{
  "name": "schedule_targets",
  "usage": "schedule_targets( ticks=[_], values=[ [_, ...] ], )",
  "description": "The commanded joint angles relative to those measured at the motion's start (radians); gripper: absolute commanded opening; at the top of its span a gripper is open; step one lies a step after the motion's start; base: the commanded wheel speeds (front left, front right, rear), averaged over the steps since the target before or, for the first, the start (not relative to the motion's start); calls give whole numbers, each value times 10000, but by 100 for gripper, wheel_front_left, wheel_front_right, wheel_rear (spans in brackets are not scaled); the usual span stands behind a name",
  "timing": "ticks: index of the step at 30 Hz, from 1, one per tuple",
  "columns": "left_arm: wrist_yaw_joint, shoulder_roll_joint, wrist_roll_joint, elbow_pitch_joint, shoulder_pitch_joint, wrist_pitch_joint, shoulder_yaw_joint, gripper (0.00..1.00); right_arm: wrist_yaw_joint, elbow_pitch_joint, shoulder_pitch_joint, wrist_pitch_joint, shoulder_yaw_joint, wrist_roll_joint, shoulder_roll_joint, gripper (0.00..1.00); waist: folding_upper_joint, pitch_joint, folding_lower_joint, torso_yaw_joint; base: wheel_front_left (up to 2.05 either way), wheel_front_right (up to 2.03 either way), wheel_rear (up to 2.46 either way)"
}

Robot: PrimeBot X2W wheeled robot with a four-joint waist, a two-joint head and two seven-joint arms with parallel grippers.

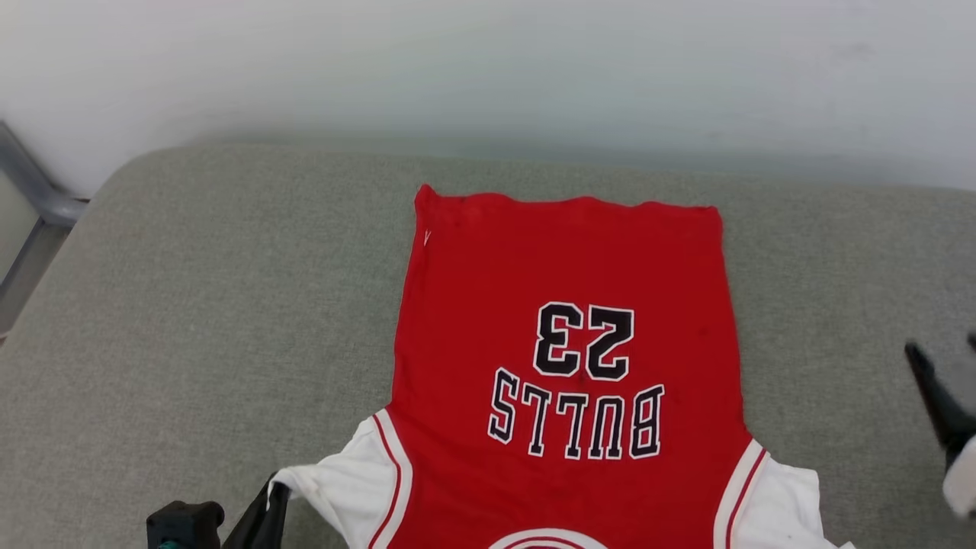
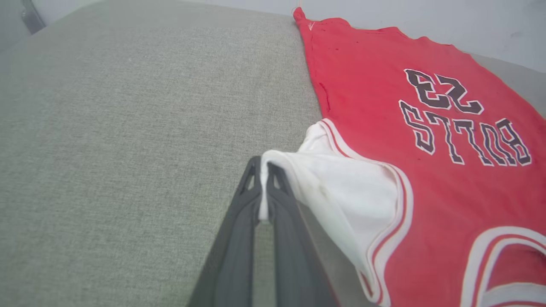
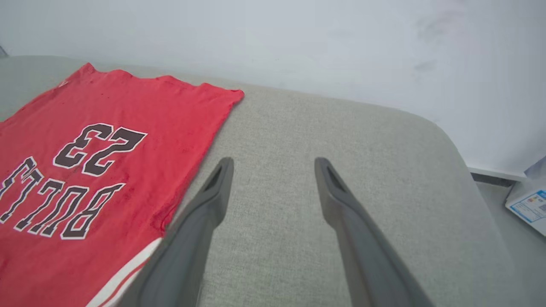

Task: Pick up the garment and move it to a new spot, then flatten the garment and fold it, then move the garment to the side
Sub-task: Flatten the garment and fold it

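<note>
Garment: I've got the garment [image 1: 564, 305] spread front side up on the grey cushion [image 1: 191, 305], sitting in the lower centre of the head view. Its hem is toward the top of the frame and its collar is cut off by the bottom edge.

Lettering: the black lettering [image 1: 583, 381] reads upside down to me in the head view, number above the word.

Left claw: in the left wrist view the left gripper [image 2: 263, 170] comes up from the bottom middle. Its two dark fingers are pinched together on the outer edge of the near white sleeve [image 2: 341, 183]. A strip of white cloth shows in the seam between the tips.

Near sleeve: it's drawn out from the red body toward those fingertips, with the striped trim curving behind it. In the head view that's the lower left corner.

Right claw: the right gripper [image 3: 274, 164] stands wide open in its own wrist view, with nothing between the fingers and bare cushion under them. It's just beside the garment's side edge, apart from the cloth. In the head view it sits at the right edge, blurred.

Far sleeve: the other white sleeve [image 1: 785, 503] lies at the lower right of the head view.

Surroundings: a pale wall [image 1: 488, 61] runs across the top, a grey metal frame [image 1: 30, 191] sits at the upper left, and a carton [image 3: 529, 200] shows at the right edge of the right wrist view.
</note>
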Motion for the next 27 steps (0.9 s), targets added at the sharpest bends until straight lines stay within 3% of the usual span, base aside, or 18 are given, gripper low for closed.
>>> schedule_targets(
  ticks=[1, 8, 15, 22, 27],
  values=[
    [60, -77, 115, -130, -165, -23, 61, 0, -8, -154, -550, 98, -2, -99, -124, 100, -1, 309, 0, 184, 0, 0, 0],
    [-39, -509, 711, -630, -921, -23, 296, 0, -8, -553, -3786, 1561, 546, -72, -928, 100, -1, 1579, 0, 947, 0, 0, 0],
    [-492, -1329, 1308, -680, -1607, -23, 489, 0, -10, 747, -7055, 4899, 2064, 259, -1499, 100, -1, 2863, 0, 1641, 0, 0, 0],
    [-1097, -2130, 1872, -496, -2151, -23, 700, 0, -10, 2427, -9520, 8495, 2866, 603, -1772, 100, -1, 3921, 0, 2211, 0, 0, 0],
    [-1527, -2601, 2261, -313, -2505, -23, 927, 0, -10, 3311, -10514, 9700, 3083, 264, -1783, 100, -1, 4523, 0, 2550, 0, 0, 0]
  ],
)
